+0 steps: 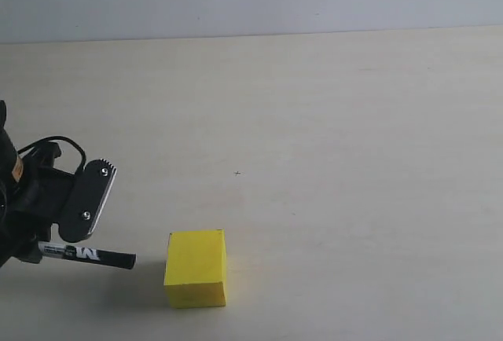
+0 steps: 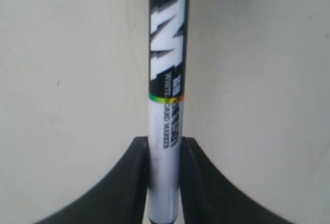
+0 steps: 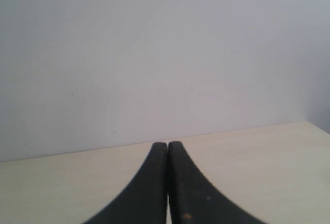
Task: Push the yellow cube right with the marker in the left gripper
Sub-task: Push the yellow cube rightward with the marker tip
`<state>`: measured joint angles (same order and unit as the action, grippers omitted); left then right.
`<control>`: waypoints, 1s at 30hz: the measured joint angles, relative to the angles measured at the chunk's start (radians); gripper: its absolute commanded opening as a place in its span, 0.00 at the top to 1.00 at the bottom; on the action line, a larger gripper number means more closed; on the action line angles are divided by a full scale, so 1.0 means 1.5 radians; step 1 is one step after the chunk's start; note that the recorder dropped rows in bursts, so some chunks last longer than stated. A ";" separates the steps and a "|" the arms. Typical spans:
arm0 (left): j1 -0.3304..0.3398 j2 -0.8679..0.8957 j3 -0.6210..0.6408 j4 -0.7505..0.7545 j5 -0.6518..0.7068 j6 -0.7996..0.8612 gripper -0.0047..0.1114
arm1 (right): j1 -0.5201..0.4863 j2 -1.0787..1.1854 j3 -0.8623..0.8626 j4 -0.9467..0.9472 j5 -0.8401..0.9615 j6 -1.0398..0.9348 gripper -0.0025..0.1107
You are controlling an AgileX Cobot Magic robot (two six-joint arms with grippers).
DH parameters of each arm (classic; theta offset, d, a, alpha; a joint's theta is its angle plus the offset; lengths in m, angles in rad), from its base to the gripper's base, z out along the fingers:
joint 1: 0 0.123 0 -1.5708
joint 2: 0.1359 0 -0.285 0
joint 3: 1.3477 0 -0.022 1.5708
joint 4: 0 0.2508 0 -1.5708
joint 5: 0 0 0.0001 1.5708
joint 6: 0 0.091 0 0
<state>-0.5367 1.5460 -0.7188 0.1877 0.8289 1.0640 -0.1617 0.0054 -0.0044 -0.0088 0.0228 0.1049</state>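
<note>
The left gripper (image 2: 164, 154) had its jaws pinched narrow on the white barrel of the marker (image 1: 88, 255), leaving the black end jutting out ahead of the fingers as a pusher. The yellow cube (image 1: 196, 269) sat on the table (image 1: 338, 121) just beyond that end, not touching, facing it squarely, so a straight drive should shove it right. The right gripper (image 3: 167, 149) was pressed shut, holding nothing

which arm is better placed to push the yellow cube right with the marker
Left. The left claw grips the marker, whose black tip points at the cube from its left, just short of it. The right claw is shut, empty and absent from the exterior view.
</note>
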 measured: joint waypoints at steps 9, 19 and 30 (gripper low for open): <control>-0.003 0.001 0.000 -0.054 -0.013 0.001 0.96 | 0.000 0.000 0.000 0.000 0.000 0.000 0.98; -0.066 0.001 0.000 -0.061 -0.100 0.000 0.96 | 0.000 0.000 0.000 0.000 0.000 0.000 0.98; 0.004 0.001 0.000 -0.027 0.031 -0.025 0.96 | 0.000 0.000 0.000 0.000 0.000 0.000 0.98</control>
<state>-0.5304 1.5478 -0.7188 0.1478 0.8761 1.0271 -0.1617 0.0054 -0.0044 -0.0088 0.0228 0.1049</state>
